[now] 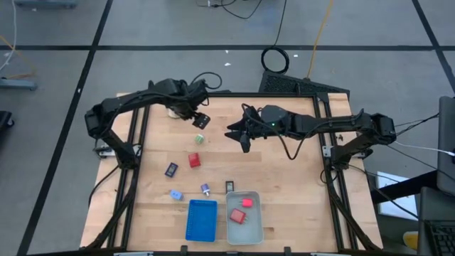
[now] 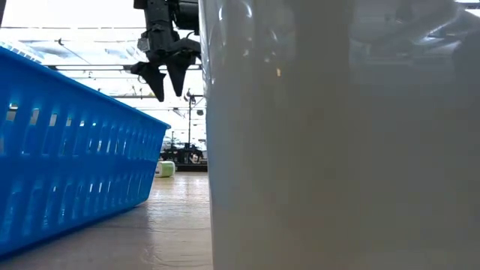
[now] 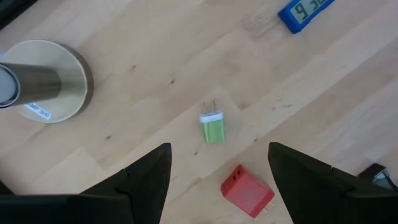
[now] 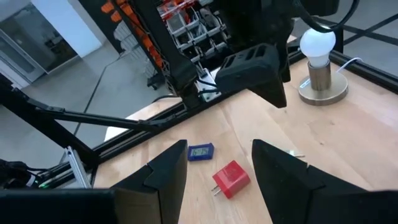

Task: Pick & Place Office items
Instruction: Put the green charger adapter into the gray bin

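Observation:
My left gripper [image 1: 202,121] [image 3: 219,180] hangs open, pointing down, above the green item [image 1: 200,139] [image 3: 212,127], which lies on the wood well below and between its fingers. A red block [image 1: 194,160] [image 3: 247,191] lies just nearer. My right gripper [image 1: 240,136] [image 4: 219,171] is held level above the table's middle, open with nothing between its fingers, facing the left arm. A dark blue-faced item [image 1: 171,170], a light blue one [image 1: 175,194], a purple-topped one [image 1: 205,189] and a black one [image 1: 229,187] lie on the table. Two red blocks [image 1: 242,210] lie in the pale grey tray [image 1: 257,226].
A blue tray [image 1: 201,219] stands beside the grey tray at the near edge; both fill the low view's foreground. A white bulb on a round base [image 4: 318,59] [image 3: 46,79] stands at the far left, behind my left gripper. Bare wood lies on the table's right half.

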